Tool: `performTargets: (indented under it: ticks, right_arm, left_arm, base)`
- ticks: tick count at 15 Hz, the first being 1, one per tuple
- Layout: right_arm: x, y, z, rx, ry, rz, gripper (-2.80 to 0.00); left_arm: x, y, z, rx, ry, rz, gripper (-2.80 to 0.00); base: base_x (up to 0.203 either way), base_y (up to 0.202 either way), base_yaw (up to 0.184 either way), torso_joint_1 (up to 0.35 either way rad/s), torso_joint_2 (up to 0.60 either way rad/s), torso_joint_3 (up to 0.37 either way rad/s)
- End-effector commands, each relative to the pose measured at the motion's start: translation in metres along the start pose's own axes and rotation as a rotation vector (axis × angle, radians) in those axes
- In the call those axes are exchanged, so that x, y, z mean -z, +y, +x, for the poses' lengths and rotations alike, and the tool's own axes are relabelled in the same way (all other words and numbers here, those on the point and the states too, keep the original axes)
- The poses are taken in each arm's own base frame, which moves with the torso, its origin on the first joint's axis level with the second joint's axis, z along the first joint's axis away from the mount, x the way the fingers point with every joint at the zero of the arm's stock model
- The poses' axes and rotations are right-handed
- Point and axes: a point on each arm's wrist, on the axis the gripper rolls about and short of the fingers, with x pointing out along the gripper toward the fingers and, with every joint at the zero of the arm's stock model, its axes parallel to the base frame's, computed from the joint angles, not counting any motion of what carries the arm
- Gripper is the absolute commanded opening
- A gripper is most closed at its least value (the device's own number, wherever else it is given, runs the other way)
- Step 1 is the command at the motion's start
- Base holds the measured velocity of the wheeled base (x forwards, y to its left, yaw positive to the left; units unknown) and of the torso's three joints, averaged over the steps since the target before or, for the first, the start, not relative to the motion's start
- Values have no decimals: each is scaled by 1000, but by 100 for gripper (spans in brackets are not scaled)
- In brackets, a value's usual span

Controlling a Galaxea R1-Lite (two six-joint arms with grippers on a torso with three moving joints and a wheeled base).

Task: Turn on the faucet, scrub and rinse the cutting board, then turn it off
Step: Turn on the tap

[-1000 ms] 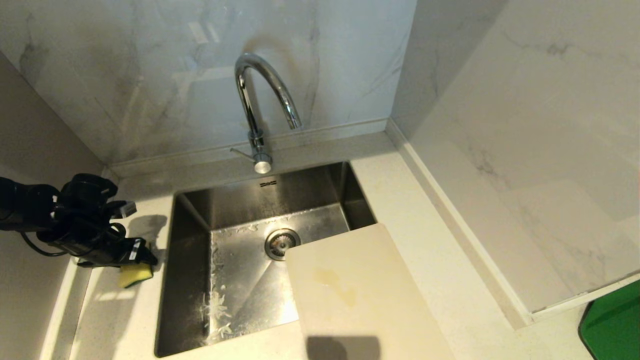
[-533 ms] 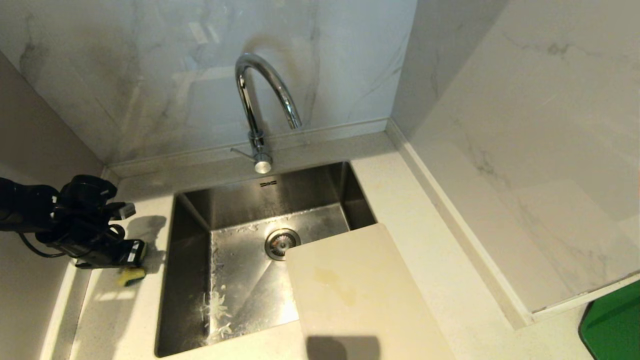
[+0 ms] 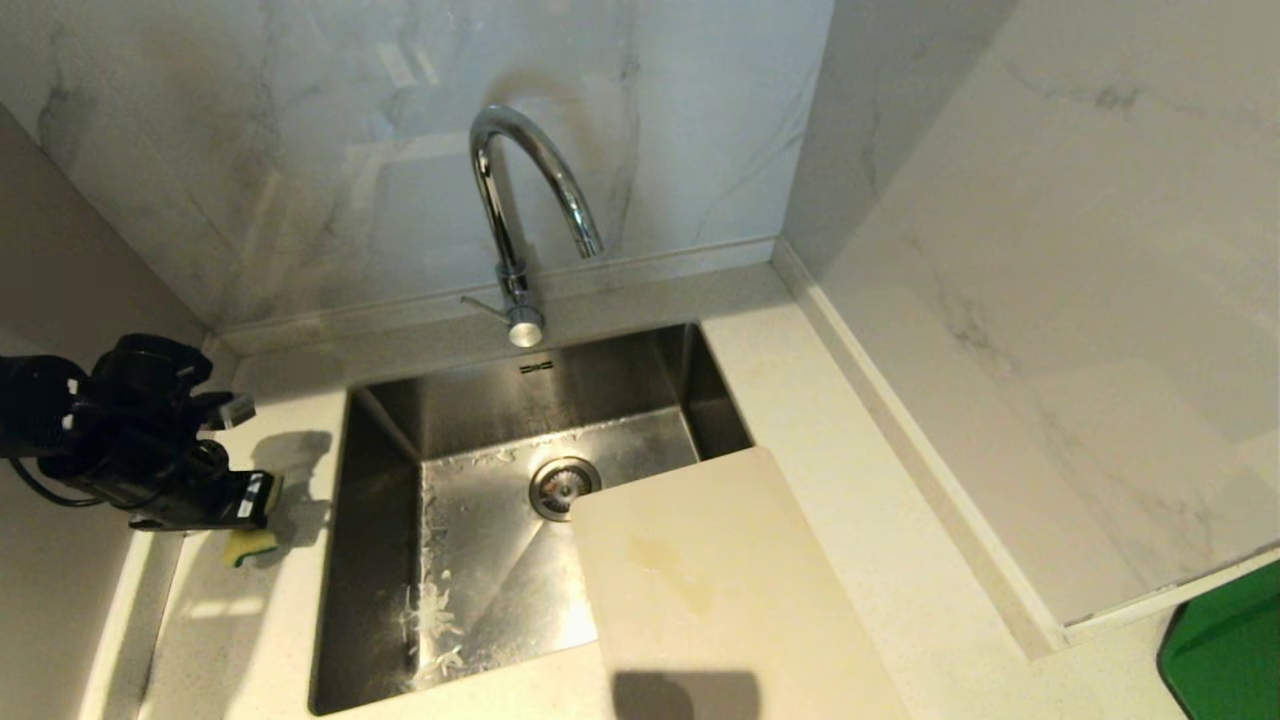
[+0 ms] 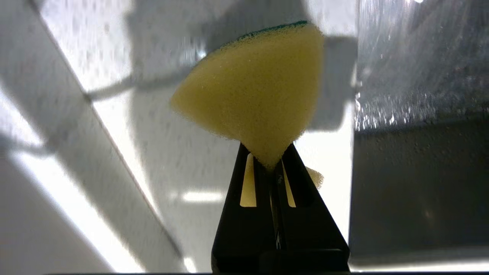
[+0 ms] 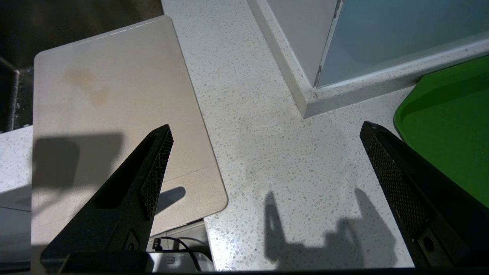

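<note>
- Left pincer point(image 3: 262, 502): clamped tight on a small yellow sponge with green scouring face point(image 4: 255, 95), held above the speckled white stone desk point(image 3: 230, 640), left of the stainless steel sink point(image 3: 470, 560).
- Right pincer point(image 5: 263, 152): fingers spread wide, holding nothing, above the desk at the near right, beside a green tray point(image 5: 450, 126).
- Tall chrome gooseneck faucet point(image 3: 520, 200): upright at the far rim of the sink; no water visible.
- Large cream-beige rectangular plastic cutting board point(image 3: 700, 590) with a yellowish stain: lying over the sink's near right corner, partly on the desk.
</note>
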Motion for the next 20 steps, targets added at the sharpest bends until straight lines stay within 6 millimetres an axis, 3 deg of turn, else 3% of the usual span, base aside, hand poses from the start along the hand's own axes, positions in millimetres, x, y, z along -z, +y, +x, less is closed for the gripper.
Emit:
performTargets:
  ticks: [1,9,15,16,20]
  right_arm:
    - [0,0,0,0,0,1,0]
    - [0,0,0,0,0,1,0]
    - [0,0,0,0,0,1,0]
    - [0,0,0,0,0,1,0]
    - [0,0,0,0,0,1,0]
  left_arm:
    - [4,-1,-19,1,-26,3,-280]
    - [14,-3,-41,0,-52,39,-280]
    - [22,-2,-22,-57,16,62,-280]
    - [23,-2,-18,-56,29,64,0]
    - [16,-2,-11,-53,26,64,0]
  base:
    - [0,0,0,0,0,0]
    - [0,0,0,0,0,0]
    - [0,0,0,0,0,0]
    - [0,0,0,0,0,0]
    - [0,0,0,0,0,0]
